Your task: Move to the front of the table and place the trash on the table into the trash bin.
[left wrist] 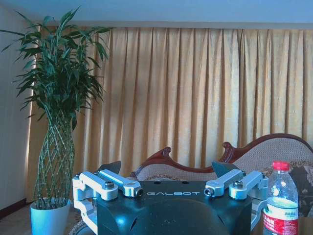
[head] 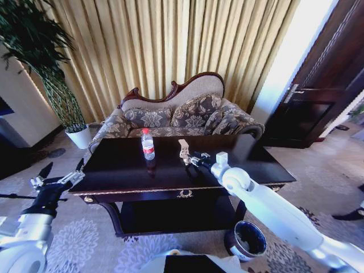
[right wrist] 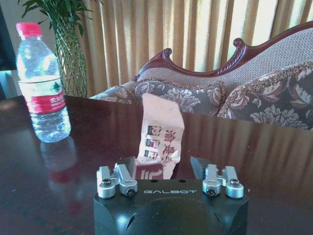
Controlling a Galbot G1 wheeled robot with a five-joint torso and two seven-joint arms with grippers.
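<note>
- Head view: the right gripper (head: 186, 157) reaches over the dark table (head: 114, 170), at a paper wrapper (head: 183, 148); a red-capped water bottle (head: 148, 144) stands nearby. The trash bin (head: 247, 240) sits on the floor by the table's corner. The left gripper (head: 61, 170) hovers off the table's left end.
- Left wrist view: left jaws spread wide, empty; bottle (left wrist: 280, 200) ahead.
- Right wrist view: right jaws open, the wrapper (right wrist: 160, 137) upright between them, ungripped; bottle (right wrist: 41, 83) apart.

Backlit curtains (head: 170, 45), glossy table (head: 114, 168) glare, perhaps fisheye-warped.

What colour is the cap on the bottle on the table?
Red. The bottle cap shows best in the right wrist view, above a red label.
</note>
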